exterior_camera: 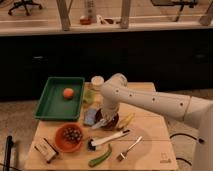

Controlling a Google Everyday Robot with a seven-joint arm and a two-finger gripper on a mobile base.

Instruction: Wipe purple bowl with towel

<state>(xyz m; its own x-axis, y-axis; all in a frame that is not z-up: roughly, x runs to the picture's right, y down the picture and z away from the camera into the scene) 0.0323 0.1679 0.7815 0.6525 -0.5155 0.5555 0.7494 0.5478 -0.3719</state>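
The purple bowl (113, 122) sits at the middle of the wooden table (150, 132), mostly hidden under my gripper; only its dark rim shows. The towel (91, 116), a small blue-grey cloth, lies against the bowl's left side. My gripper (106, 118) hangs down from the white arm (150, 102) that comes in from the right. It is right over the bowl, next to the towel. It does not hold the towel.
A green tray (52, 102) with an orange fruit (68, 93) is at the left. An orange bowl (69, 136) with dark contents, a small box (46, 149), a white-handled brush (107, 140), a fork (130, 147), a green vegetable (100, 156), a banana (126, 120) and a white cup (97, 81) surround the bowl.
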